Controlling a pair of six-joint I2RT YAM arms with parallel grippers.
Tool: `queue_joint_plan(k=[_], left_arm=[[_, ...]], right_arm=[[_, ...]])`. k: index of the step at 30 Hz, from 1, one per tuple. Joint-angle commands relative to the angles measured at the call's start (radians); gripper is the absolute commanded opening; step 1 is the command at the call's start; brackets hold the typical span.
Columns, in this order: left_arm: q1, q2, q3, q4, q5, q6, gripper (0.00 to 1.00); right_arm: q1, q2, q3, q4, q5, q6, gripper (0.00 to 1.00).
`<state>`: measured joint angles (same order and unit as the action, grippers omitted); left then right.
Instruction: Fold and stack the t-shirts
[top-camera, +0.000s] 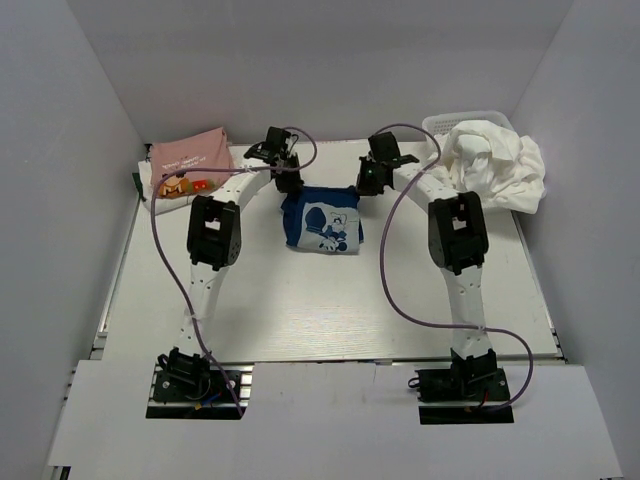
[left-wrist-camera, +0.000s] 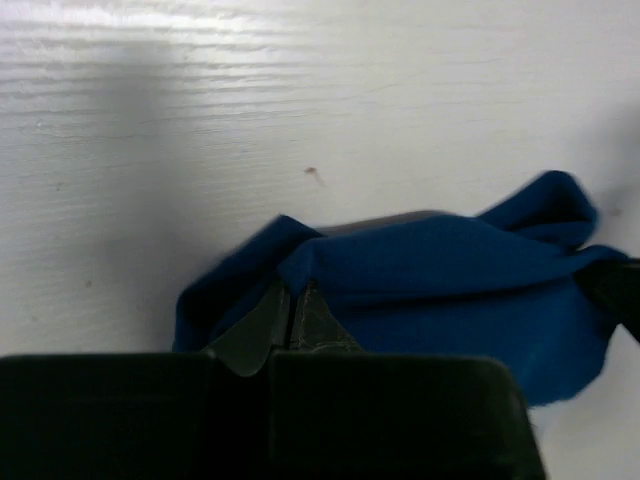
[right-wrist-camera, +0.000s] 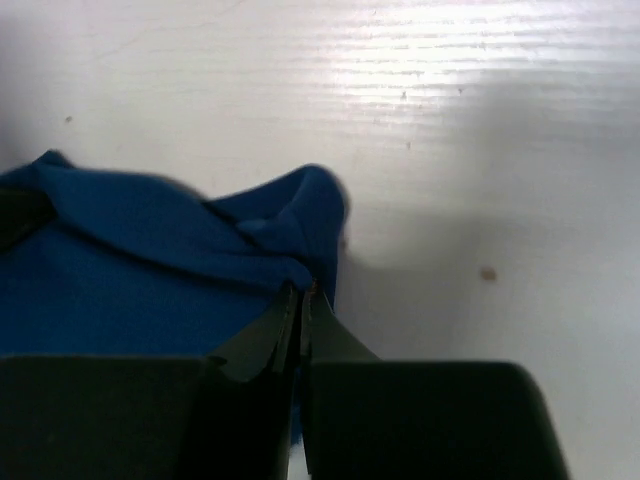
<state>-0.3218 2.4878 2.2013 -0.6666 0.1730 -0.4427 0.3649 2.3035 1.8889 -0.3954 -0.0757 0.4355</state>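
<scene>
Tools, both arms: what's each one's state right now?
Left tool: closed, pinching an edge of the blue t-shirt.
Right tool: closed, pinching another edge of the same shirt.

Top cam: high, behind arm bases (top-camera: 195, 382), looks down over whole table (top-camera: 300, 300). L & R wrist cams: v. close, angled down at table. All three share the blue t-shirt (top-camera: 320, 222).

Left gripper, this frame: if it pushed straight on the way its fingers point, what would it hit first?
The blue cloth t-shirt: the left gripper is shut on a fold of it, so the cloth is right at its tips. Past that fold lies the white table top, though depth is hard to judge.
</scene>
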Motion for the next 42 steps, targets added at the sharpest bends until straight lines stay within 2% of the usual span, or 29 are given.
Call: queue_joint_plan(k=[1,3,4,5,7,8,9,14,15,18,22,26,29,34,39,40,42], left_arm=[[0.033,0.008,0.127,-0.043,-0.06,-0.005,0.27],[0.033,0.008,0.165,-0.053,-0.059,-0.005,0.58],[0.044,0.008,0.166,-0.053,-0.059,-0.005,0.81],[0.044,-0.012,0.166,-0.053,-0.059,-0.005,1.0],[0.044,-0.085,0.115,-0.044,-0.069,0.004,1.0],[0.044,-0.114,0.065,-0.028,-0.069,0.013,1.0],[0.044,-0.141,0.04,-0.013,-0.069,0.022,1.0],[0.044,-0.247,-0.106,-0.024,0.041,0.099,1.0],[0.044,-0.26,-0.124,-0.036,0.081,0.111,1.0],[0.033,-0.27,-0.182,-0.048,0.152,0.177,1.0],[0.014,-0.27,-0.241,-0.048,0.181,0.22,1.0],[0.023,-0.241,-0.27,-0.068,0.035,0.199,1.0],[0.023,-0.201,-0.27,-0.09,-0.026,0.22,1.0],[0.013,-0.115,-0.236,-0.111,0.0,0.22,1.0],[-0.009,-0.096,-0.245,-0.094,0.042,0.22,1.0],[-0.01,-0.096,-0.258,-0.085,0.054,0.22,0.99],[-0.029,-0.096,-0.258,-0.073,0.066,0.231,0.86]], right_arm=[[-0.018,0.072,0.207,-0.039,0.001,-0.038,0.03],[-0.015,0.076,0.237,-0.077,0.001,-0.058,0.17],[-0.014,0.07,0.24,-0.076,0.001,-0.06,0.23],[-0.017,0.038,0.233,-0.059,-0.01,-0.063,0.31],[-0.017,-0.018,0.199,-0.037,-0.015,-0.073,0.45],[-0.014,-0.035,0.185,-0.031,-0.018,-0.073,0.58],[-0.012,-0.086,0.149,-0.031,-0.024,-0.09,0.9],[-0.007,-0.223,0.009,-0.023,-0.065,-0.101,0.9],[-0.009,-0.295,-0.098,-0.014,-0.088,-0.107,0.9],[-0.011,-0.409,-0.258,0.007,-0.092,-0.116,0.9],[-0.011,-0.516,-0.39,0.003,-0.072,-0.138,0.9],[-0.011,-0.57,-0.451,-0.023,-0.035,-0.142,0.9],[-0.012,-0.615,-0.496,-0.02,-0.012,-0.146,0.9],[-0.012,-0.63,-0.537,-0.019,-0.001,-0.152,0.9],[-0.011,-0.641,-0.571,-0.016,0.005,-0.144,0.9],[-0.012,-0.647,-0.582,-0.008,0.005,-0.142,0.9],[-0.012,-0.654,-0.6,0.003,0.011,-0.142,0.9]])
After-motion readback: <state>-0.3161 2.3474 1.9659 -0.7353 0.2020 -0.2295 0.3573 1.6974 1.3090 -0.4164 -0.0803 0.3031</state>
